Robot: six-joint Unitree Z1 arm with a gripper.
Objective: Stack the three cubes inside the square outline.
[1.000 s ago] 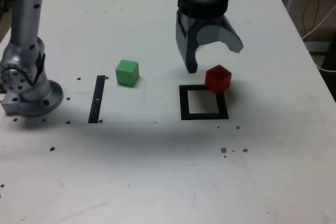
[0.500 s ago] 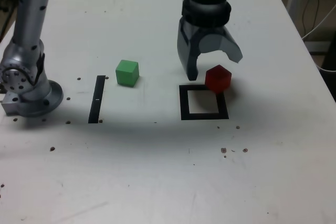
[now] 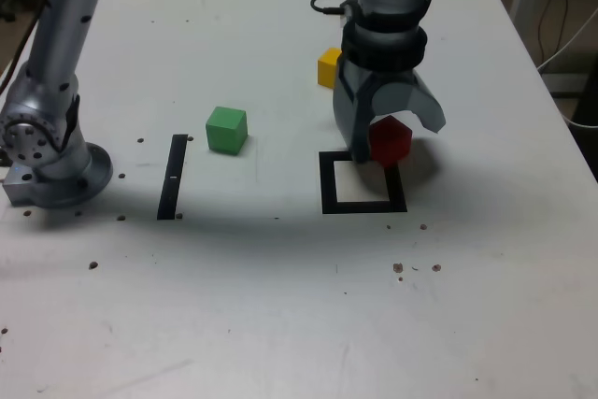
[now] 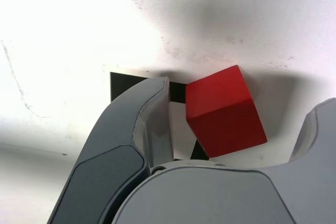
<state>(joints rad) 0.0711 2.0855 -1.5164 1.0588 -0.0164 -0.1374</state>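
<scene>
- While your claw (image 3: 385, 142) hangs low over the tabletop (image 3: 280, 306), its jaws stand apart on either side of the red cube (image 3: 389, 140), not clamped on it.
- You see that cube on the square outline's (image 3: 363, 183) far right corner in the exterior view.
- The green cube (image 3: 226, 129) and yellow cube (image 3: 328, 67) sit apart.

Your single silver-grey arm reaches in from the left side of the table, its dark-collared wrist pointing almost straight down. The dark grey two-fingered gripper (image 3: 386, 144) hangs low at the surface, jaws spread wide with a clear gap between them. In the wrist view both curved fingers (image 4: 140, 129) frame that gap, neither pressed shut.
</scene>
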